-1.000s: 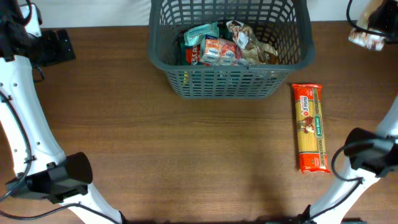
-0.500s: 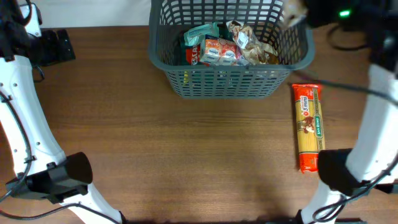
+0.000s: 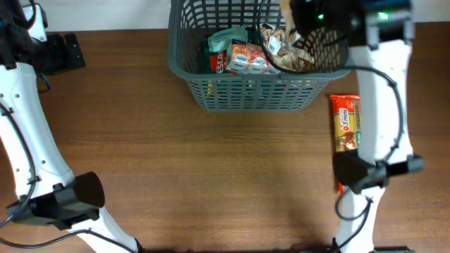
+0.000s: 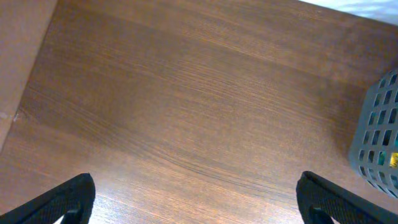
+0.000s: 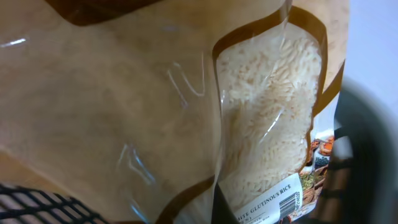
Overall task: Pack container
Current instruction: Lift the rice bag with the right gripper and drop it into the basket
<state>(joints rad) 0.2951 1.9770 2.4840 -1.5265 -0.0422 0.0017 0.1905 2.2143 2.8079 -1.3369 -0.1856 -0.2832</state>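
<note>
We are looking at a robotics lab bench: a white left arm (image 3: 28, 133) and a white right arm (image 3: 383, 84) stand at a plain wooden table (image 3: 211, 176) before a white backdrop (image 3: 105, 10). Grocery packets (image 3: 246, 56) sit in a grey plastic basket (image 3: 260, 98) on it, like test props.

Overhead: looks straight down on whole table (image 3: 211, 176) from high up. Left wrist: angled down, well above tabletop; shares container (image 4: 379, 143) corner with overhead. Right wrist: pressed against rice bag (image 5: 267, 124).
</note>
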